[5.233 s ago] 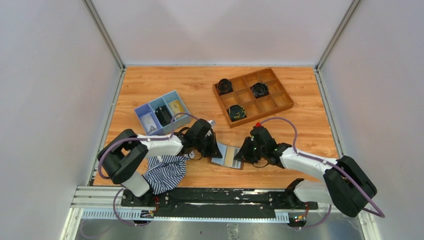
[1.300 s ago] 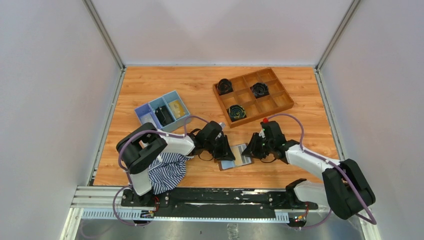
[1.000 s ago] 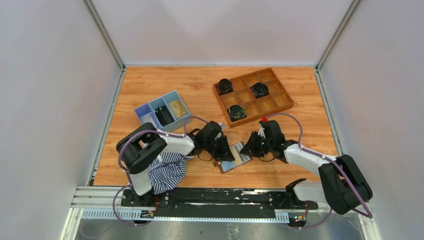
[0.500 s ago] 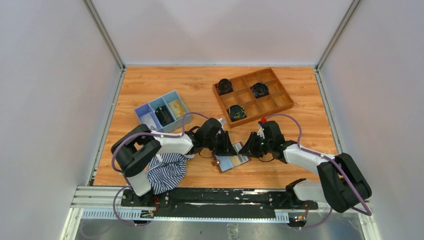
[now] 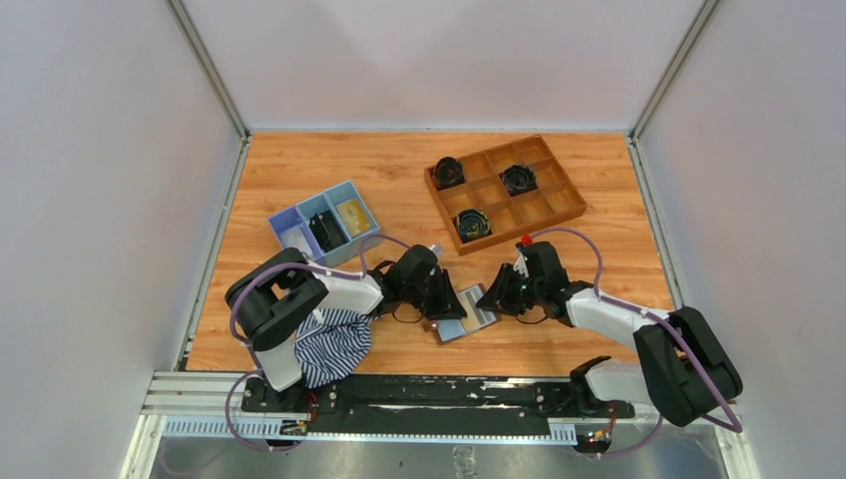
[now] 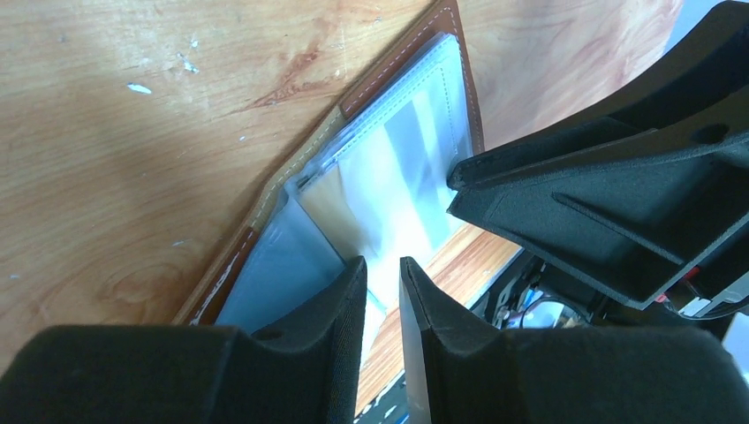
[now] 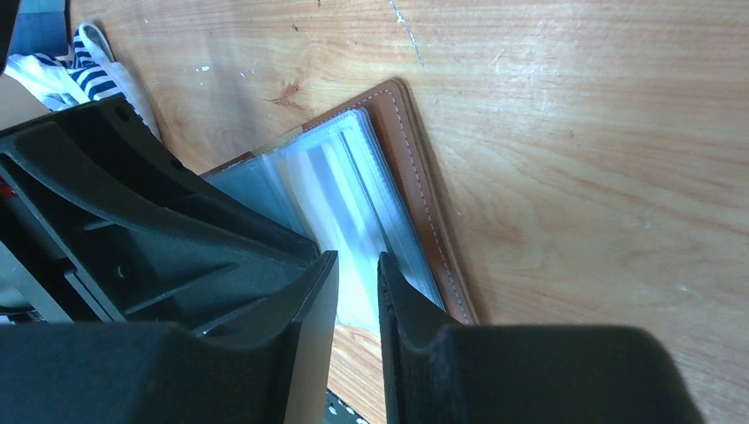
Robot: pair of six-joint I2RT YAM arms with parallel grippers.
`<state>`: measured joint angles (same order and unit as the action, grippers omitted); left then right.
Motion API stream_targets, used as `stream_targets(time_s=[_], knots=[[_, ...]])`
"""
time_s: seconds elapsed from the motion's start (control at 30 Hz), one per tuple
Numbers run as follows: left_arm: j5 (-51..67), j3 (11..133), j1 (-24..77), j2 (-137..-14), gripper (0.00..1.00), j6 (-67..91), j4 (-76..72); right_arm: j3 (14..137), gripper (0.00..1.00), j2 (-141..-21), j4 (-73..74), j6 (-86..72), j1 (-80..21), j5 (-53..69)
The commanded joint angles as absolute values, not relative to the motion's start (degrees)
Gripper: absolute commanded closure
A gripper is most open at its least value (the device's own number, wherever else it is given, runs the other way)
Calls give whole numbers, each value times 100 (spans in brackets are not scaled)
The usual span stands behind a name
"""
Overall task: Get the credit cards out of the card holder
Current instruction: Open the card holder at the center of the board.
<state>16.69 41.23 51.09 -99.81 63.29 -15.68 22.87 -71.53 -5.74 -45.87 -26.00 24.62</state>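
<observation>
Whatever is printed inside the card holder point(image 5: 461, 314) is too blurred for me to read. It lies open and skewed on the wooden table point(image 5: 399, 170), near the front edge, between my two wrists.

Its cover is brown with pale stitching along the border, and it holds a stack of glossy, clear grey-blue sleeves point(image 7: 353, 185). One sleeve shows a flat tan sheet point(image 6: 329, 205).

My left jaws are slightly open over the sleeves, with no leaf between the black fingers point(image 6: 340, 300). My right jaws stand just as narrow over the opposite edge of the sleeves, with pale plastic showing in the slit. I cannot tell whether those fingers point(image 7: 309, 300) pinch it.

Each wrist's ribbed black housing crowds the other's view. The right one's pointed tip point(image 6: 468, 181) sits at the sleeve edge.

A crumpled navy-and-white striped cloth point(image 5: 334, 344) lies under my left arm, just beside the holder's left end. Farther back, well apart, sit a light-blue plastic tray point(image 5: 306, 213) with three compartments and a brown wooden grid tray point(image 5: 529, 232). The grid tray has a black coiled thing in each of three cells point(image 5: 448, 172).
</observation>
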Motion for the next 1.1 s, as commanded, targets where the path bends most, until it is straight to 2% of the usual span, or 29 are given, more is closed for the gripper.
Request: stream_targets(time_s=[0.0,0.6,1.07], knots=[[1220,3845,5124,-9946,73,6364,-1270,2082,72,-7263,130,-4501,-2619,2259],[1099,3954,5068,-10037,73,6332,-1284,2031,72,-7233,141,-4493,-2619,2369],[1145,3733,4966,-9968,74,6412,-1516,1757,72,-7623,-543,-4627,-2626,2978]])
